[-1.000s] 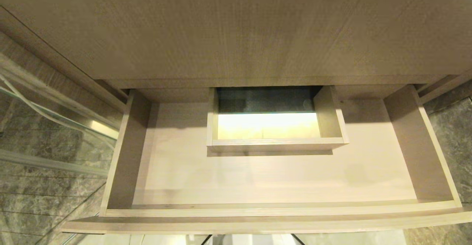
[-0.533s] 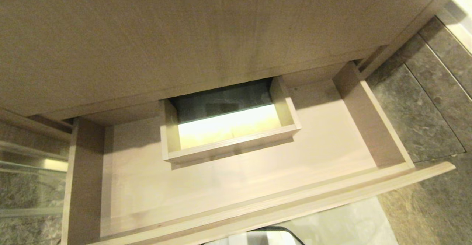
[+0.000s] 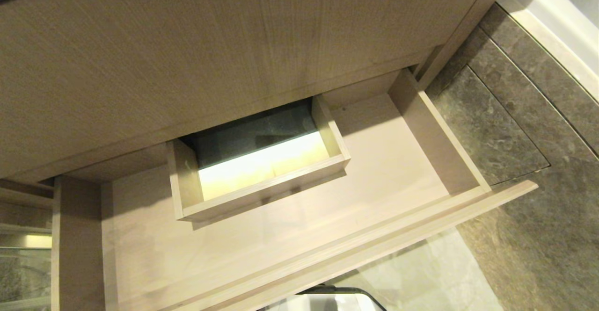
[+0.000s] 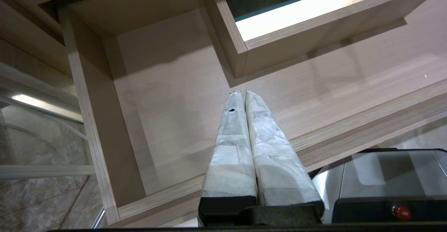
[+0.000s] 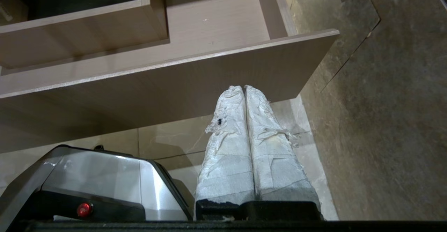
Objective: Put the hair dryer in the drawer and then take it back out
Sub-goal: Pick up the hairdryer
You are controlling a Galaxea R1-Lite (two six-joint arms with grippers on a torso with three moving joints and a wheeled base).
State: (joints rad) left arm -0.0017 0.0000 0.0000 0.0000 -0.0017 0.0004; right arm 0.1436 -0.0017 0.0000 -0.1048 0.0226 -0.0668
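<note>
Both claws, left claw (image 4: 241, 93) and right claw (image 5: 243, 87), hang pressed together and empty before the open drawer (image 3: 435, 133); the hair dryer is nowhere in view, so locate it first.

The wide tan wood-grain drawer (image 3: 290, 236) is cut off at the head view's near edge, and its far part lies hidden under the tan wood-grain vanity front (image 3: 210, 54).
</note>
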